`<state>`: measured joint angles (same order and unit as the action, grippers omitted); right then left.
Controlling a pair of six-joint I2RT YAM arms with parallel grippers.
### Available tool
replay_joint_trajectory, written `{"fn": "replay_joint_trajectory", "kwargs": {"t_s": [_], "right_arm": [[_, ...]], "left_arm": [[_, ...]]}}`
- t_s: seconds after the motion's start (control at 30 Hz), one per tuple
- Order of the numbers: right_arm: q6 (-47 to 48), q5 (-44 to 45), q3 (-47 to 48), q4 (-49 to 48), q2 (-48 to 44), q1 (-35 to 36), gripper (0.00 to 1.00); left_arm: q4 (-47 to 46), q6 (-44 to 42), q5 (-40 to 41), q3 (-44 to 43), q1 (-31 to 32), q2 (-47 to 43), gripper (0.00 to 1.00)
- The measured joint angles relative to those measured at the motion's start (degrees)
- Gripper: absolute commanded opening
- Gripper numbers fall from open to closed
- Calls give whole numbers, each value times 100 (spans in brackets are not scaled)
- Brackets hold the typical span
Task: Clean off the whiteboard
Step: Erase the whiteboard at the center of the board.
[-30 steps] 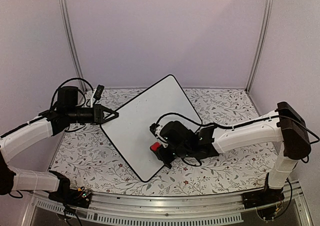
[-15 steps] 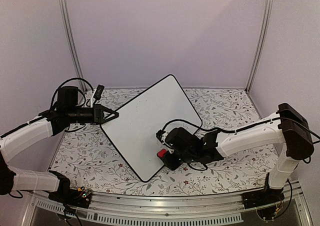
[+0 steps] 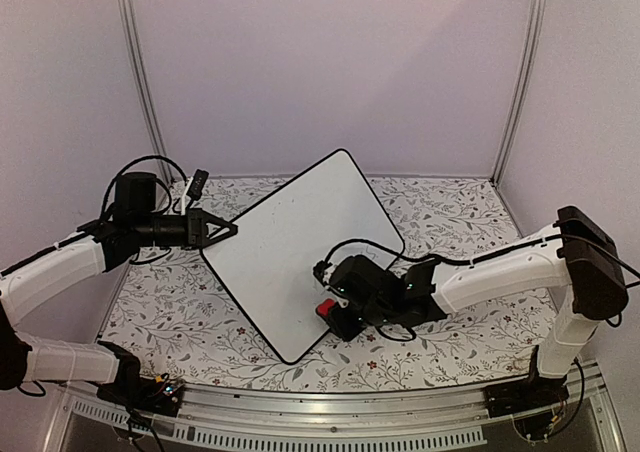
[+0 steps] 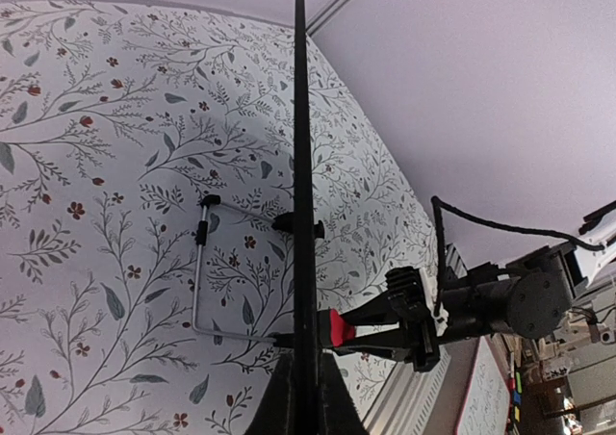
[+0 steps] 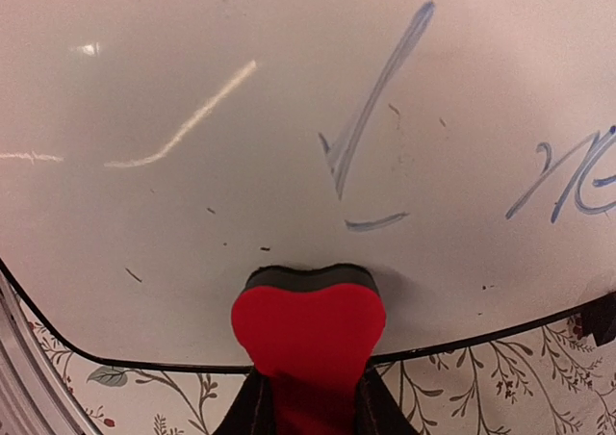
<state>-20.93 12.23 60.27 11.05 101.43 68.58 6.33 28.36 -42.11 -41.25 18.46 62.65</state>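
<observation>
Surface (image 3: 450,212): floral-patterned, carries the board.
Whiteboard (image 3: 290,242): mid-surface, turned like a diamond, one corner toward the back wall; black-framed, glossy.
Left end effector (image 3: 228,230): closed on the whiteboard's left edge, which runs between its fingers.
Right end effector (image 3: 335,319): clamped on the eraser, at the board's near right edge.
Eraser (image 5: 308,324): red, dark pad pressed against the board just inside the frame.
Marks (image 5: 371,103): blue-grey strokes above and right of the eraser.

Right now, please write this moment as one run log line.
left pincer: shut on whiteboard edge | right pincer: shut on red eraser | eraser: against whiteboard, by its frame | blue marks: not yet erased
</observation>
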Motion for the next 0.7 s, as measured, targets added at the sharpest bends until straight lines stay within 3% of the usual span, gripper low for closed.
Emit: {"fn": "replay_joint_trajectory", "kwargs": {"t_s": [0.7], "right_arm": [[448,111,1062,280,299,-166,0]], "left_arm": [[0,20,9,0,0,0,0]]}}
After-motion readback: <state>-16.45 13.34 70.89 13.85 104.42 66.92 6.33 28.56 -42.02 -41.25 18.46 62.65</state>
